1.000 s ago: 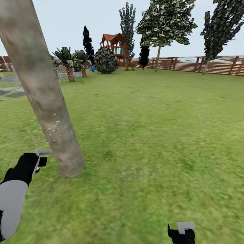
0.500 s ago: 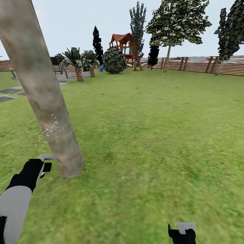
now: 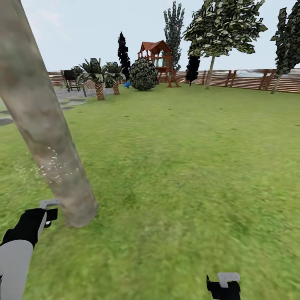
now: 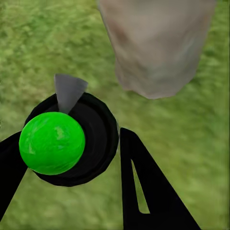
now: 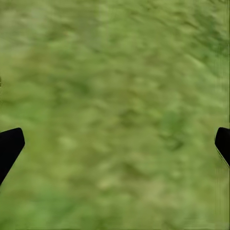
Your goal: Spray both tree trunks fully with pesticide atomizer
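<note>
Grass lawn (image 3: 179, 166) ringed by a slatted wooden fence (image 3: 250, 79); near tree trunk (image 3: 41, 125) leans at left, flecked with white spray specks. Left gripper (image 4: 67, 158) fingers clamped on the pesticide atomizer (image 4: 72, 139), just beside the trunk base. Right gripper (image 5: 115, 143) jaws wide apart, empty over grass.

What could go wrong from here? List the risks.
1. The left gripper, shut on the atomizer, sits close beside the tree trunk; a small swing might knock the nozzle against the bark.
2. White spray specks mark just one low patch, so the trunk above may stay uncovered.
3. The other leafy tree stands far off by the fence, a long drive with the atomizer in the grip.
</note>
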Motion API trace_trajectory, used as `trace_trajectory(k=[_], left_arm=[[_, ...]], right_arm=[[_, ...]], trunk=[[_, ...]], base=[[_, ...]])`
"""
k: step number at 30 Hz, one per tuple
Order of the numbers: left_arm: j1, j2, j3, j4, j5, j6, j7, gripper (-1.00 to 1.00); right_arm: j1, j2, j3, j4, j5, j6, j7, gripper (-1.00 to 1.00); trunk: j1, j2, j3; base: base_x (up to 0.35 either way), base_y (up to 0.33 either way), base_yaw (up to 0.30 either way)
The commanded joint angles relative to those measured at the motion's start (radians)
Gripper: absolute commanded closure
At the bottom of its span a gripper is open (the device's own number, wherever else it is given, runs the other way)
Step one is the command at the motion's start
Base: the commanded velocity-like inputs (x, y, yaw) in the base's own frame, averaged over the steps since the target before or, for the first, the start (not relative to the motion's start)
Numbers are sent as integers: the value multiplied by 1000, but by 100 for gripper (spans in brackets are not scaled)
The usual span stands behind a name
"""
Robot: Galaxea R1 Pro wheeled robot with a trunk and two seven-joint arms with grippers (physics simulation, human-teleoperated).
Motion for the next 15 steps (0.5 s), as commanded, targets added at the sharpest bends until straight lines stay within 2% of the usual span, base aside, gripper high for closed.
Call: trace_trajectory(k=[1, 5, 12, 15], left_arm=[[-1, -1, 4, -1, -9, 2, -3, 100], [-1, -1, 5, 1, -7, -1, 50, 100], [-1, -16, -1, 33, -9, -2, 62, 100], [-1, -18, -2, 34, -10, -2, 64, 100]], right_arm=[[0, 0, 5, 0, 6, 0, -8, -100], [0, 0, 5, 1, 6, 0, -8, -100], [0, 0, 5, 2, 6, 0, -8, -100], [0, 0, 5, 2, 6, 0, -8, -100]], trunk=[[0, 0, -1], [0, 0, -1], [0, 0, -1], [0, 0, -1]], base=[[275, -169, 263], [232, -197, 274], [144, -247, 276], [113, -262, 99]])
